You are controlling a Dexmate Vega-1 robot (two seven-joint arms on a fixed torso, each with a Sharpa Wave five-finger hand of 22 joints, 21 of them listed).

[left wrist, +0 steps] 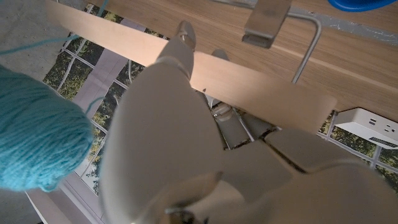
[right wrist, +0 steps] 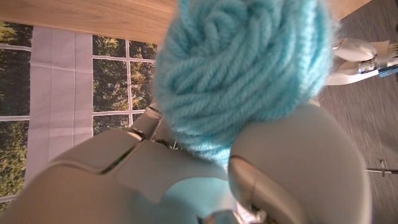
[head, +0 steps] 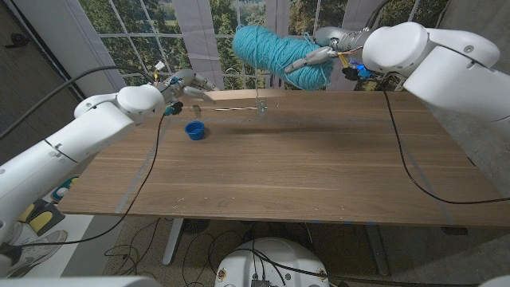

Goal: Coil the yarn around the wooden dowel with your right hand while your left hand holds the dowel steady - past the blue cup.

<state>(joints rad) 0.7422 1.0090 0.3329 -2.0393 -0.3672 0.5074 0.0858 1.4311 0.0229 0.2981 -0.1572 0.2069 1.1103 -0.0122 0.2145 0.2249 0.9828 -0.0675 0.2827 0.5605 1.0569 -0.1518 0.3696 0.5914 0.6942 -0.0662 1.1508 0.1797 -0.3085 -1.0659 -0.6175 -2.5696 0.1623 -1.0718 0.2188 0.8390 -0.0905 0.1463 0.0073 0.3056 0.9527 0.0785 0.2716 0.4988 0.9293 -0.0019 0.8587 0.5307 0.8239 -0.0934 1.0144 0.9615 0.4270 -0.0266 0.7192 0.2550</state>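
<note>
With the left hand (head: 190, 84) gripping the wooden dowel (head: 239, 95) beyond the blue cup (head: 194, 129), the right hand (head: 319, 54) — clutching the teal yarn skein (head: 280, 53) — should probably circle evenly, keeping the strand taut.

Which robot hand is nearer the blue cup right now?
Left. The left robot hand grips the dowel just behind the blue cup; the right robot hand holds yarn farther off.
</note>
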